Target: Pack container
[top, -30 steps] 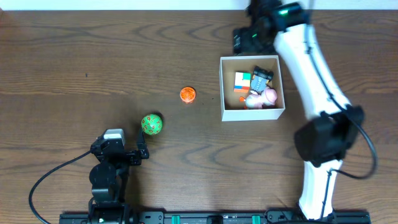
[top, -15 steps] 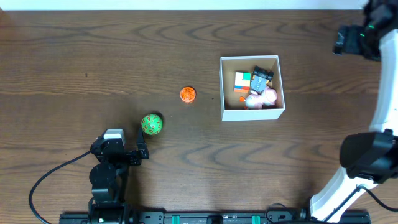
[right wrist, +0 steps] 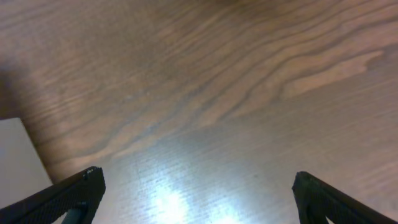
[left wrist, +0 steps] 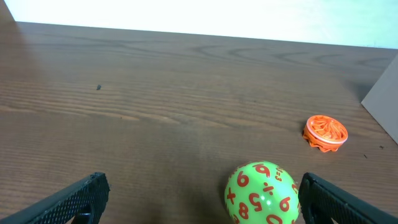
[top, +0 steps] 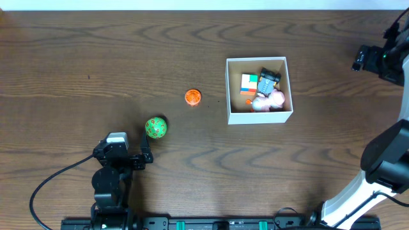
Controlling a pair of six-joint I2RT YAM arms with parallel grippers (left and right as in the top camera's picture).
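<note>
The container (top: 261, 116), a white-walled square box, sits right of centre and holds a coloured cube (top: 249, 84), a pink toy (top: 270, 100) and a dark toy (top: 269, 76). A green ball with red numbers (top: 156, 127) lies on the table, and an orange disc (top: 192, 96) lies between it and the box. My left gripper (top: 123, 153) is held above the table at the front left and is open. The ball (left wrist: 262, 194) lies just ahead of the left gripper (left wrist: 199, 200), close to the right finger. My right gripper (top: 363, 59) hangs open over bare wood at the far right, with nothing between its fingers (right wrist: 68, 196).
The orange disc (left wrist: 324, 132) shows beyond the ball in the left wrist view, with the container's pale corner (left wrist: 383, 99) at the right edge. A black cable (top: 51, 182) trails from the left arm. The table's back edge runs along the top.
The right arm has swung from just behind the container out to the table's far right edge. The left arm, ball and disc have not moved.
</note>
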